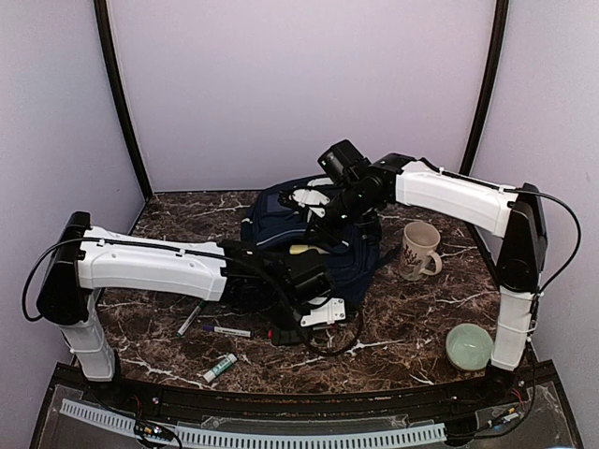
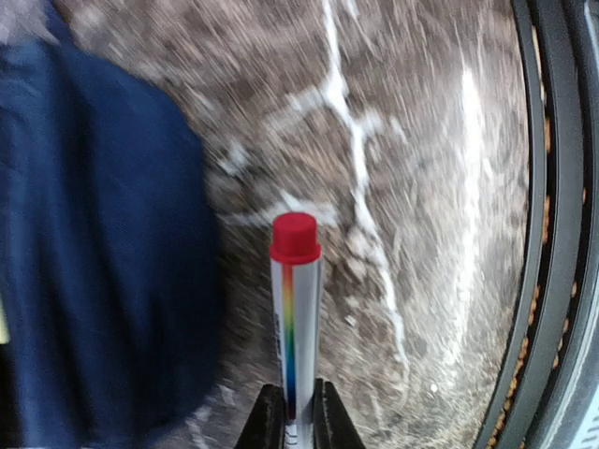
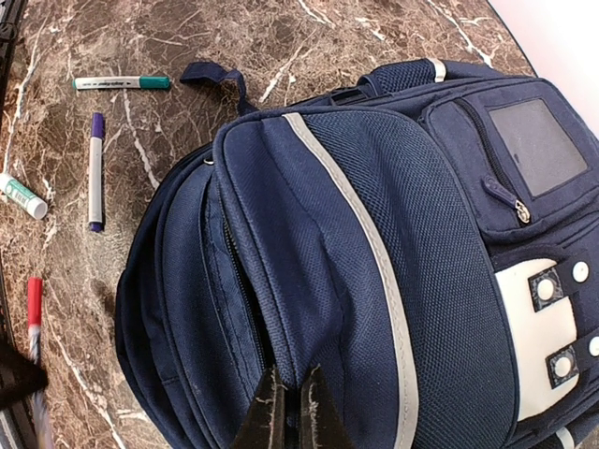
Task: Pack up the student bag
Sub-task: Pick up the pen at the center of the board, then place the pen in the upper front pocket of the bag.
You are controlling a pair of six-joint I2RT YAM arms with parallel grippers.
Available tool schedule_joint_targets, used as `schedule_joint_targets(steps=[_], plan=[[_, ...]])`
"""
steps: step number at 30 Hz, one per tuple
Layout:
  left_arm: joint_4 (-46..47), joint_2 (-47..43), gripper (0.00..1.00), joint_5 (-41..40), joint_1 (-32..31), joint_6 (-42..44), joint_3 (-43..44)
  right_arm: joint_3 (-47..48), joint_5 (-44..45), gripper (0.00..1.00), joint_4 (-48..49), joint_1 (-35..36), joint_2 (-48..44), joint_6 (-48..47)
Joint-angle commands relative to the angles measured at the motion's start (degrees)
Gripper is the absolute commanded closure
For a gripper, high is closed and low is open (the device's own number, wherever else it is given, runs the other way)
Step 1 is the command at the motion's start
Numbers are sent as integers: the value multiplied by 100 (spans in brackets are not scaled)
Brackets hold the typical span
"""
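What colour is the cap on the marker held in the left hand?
The cap is red, clearest in the left wrist view.

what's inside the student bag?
Only the outer navy fabric of the student bag shows; its interior is covered. Left claw holds a red-capped marker outside it.

student bag [image 1: 273,221] filling the table [image 1: 187,210] middle, mug [image 1: 418,251] and bowl [image 1: 468,346] at right with bare marble between, green marker [image 1: 192,320], purple marker [image 1: 231,331] and glue stick [image 1: 220,367] scattered near left, back left corner open

Navy student bag [image 3: 374,243], grey stripe, lying flat on marble table [image 3: 187,37]
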Motion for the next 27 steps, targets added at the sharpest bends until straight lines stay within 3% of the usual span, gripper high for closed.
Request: schedule_joint_targets(steps=[1, 7, 10, 19, 27], plan=[[497, -436, 95, -901, -89, 466, 413, 325, -167, 100, 137, 20, -11, 31], [1742, -73, 95, -2345, -73, 1840, 433, 427, -145, 100, 70, 15, -34, 48], [1854, 323, 95, -2732, 65, 2162, 812, 460, -207, 100, 39, 19, -28, 81], [2674, 696, 95, -2593, 616, 2796, 855, 445, -285, 100, 22, 23, -78, 103], [2872, 1163, 96, -2524, 908, 3063, 1030, 461, -346, 100, 0, 16, -83, 110]])
